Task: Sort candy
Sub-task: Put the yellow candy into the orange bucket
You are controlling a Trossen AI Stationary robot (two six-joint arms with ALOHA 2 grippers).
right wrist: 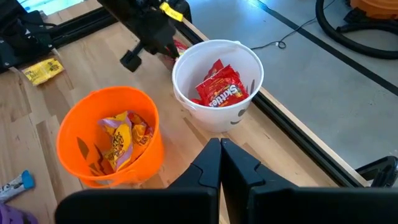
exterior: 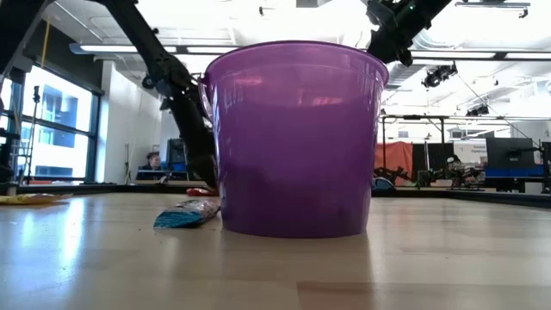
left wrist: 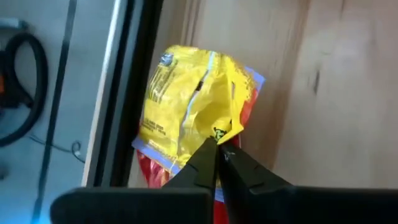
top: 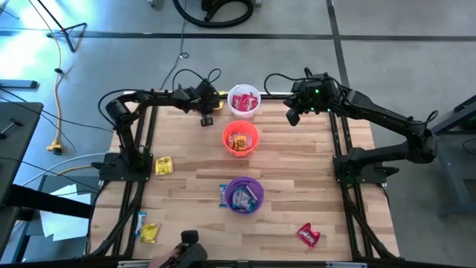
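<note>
Grey floor, bright workshop
Tall windows (exterior: 52,129) on one side, ceiling strip lights (exterior: 142,49), desks with monitors (exterior: 508,153) behind.

White round cup (top: 244,101), orange plastic cup (top: 240,138) and purple plastic cup (top: 245,195) line mid-worktop; bare wooden worktop (top: 312,171) lies open rightward.

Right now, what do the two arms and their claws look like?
Both arms are dark, slim, jointed tubes with black cables looping off them. The right arm shows a small green light near its wrist. The left claw and right claw each end in two black, tapering wedge-shaped fingers.
</note>
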